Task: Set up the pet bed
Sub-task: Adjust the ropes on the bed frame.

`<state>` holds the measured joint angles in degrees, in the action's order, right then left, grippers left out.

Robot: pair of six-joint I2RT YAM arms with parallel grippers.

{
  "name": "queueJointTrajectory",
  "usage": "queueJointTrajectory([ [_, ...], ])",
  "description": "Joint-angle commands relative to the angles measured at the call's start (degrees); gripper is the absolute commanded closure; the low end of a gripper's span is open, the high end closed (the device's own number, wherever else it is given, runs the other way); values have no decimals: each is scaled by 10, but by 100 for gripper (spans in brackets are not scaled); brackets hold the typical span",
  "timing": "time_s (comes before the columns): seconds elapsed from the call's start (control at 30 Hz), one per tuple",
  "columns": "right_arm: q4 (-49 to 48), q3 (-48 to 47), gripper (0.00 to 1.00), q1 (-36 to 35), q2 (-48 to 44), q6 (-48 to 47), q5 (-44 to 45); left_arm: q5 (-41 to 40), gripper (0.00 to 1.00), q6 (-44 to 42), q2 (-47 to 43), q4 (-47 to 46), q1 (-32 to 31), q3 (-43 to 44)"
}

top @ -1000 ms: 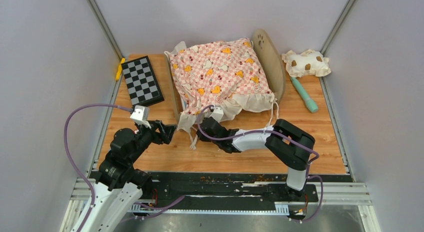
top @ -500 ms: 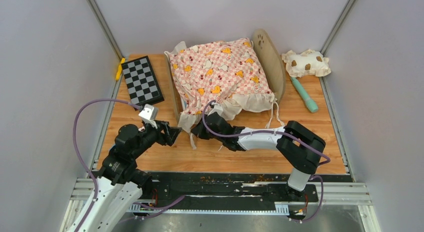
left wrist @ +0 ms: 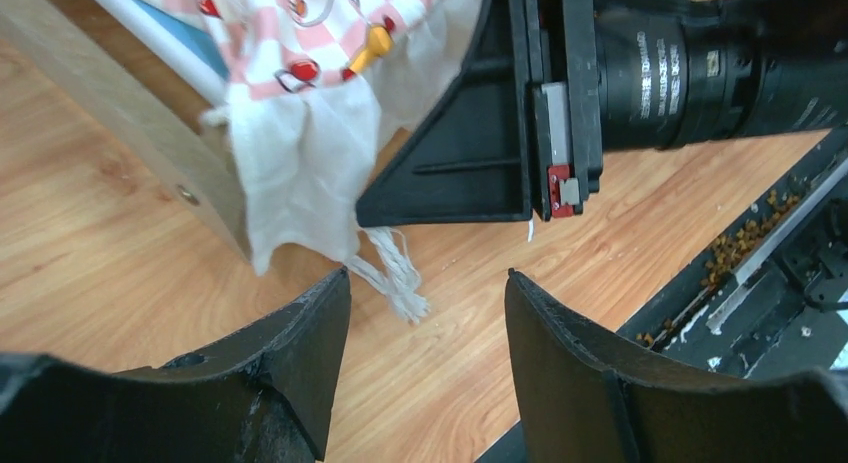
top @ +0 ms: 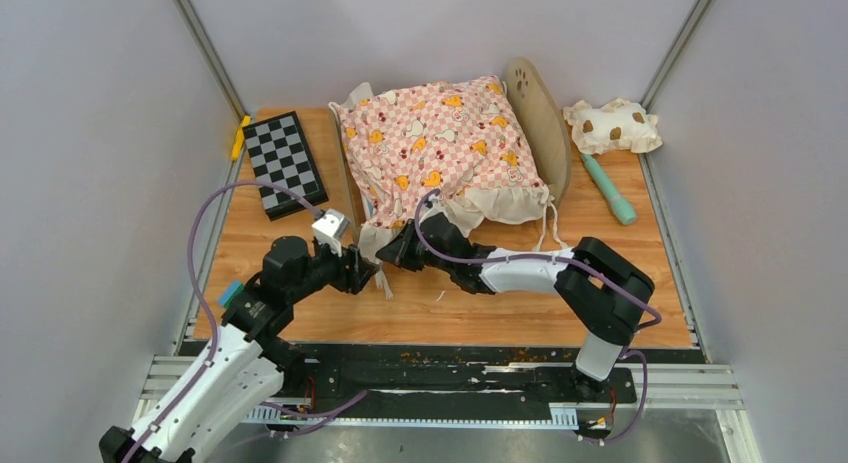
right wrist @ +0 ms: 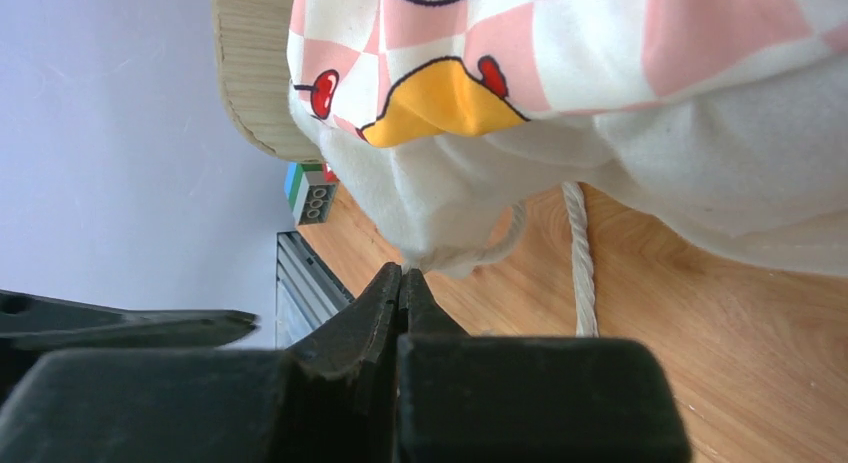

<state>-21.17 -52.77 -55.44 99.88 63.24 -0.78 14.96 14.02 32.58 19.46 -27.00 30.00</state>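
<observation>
Wooden tabletop [top: 558,335] walled in by pale lilac panels, seen from above. At the back middle stands the pet bed [top: 541,118], its rounded paw-print headboard at the right end. A pink checkered cushion [top: 435,143] lies draped over it and hides most of the frame. A black-and-white chessboard [top: 284,161] lies to the left of the bed. A cream brown-spotted pillow [top: 612,126] sits in the back right corner, with a teal stick [top: 609,188] just in front of it.

My right gripper [top: 388,255] is at the cushion's near left corner. Its fingers are pressed tight together, tips up against the white ruffle. I cannot tell whether any cloth is pinched between them.

My left gripper [top: 366,277] sits right beside the right one, well above the wood. Its fingers [left wrist: 300,323] are spread apart, and a frayed white cord [left wrist: 398,283] hangs from the ruffle to the wood just beyond their tips.
</observation>
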Motion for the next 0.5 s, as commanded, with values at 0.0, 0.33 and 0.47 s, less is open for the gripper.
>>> queueJointTrajectory([
  [0.0,-39,2,100,10,-13,23,-32,-68,35,21,12,-63,-60,-30],
  [0.33,-50,11,100,23,-14,32,-53,-224,31,51,36,-141,-118,-96],
  [0.47,-52,11,100,24,-13,34,-57,-242,29,51,53,-170,-118,-98],
])
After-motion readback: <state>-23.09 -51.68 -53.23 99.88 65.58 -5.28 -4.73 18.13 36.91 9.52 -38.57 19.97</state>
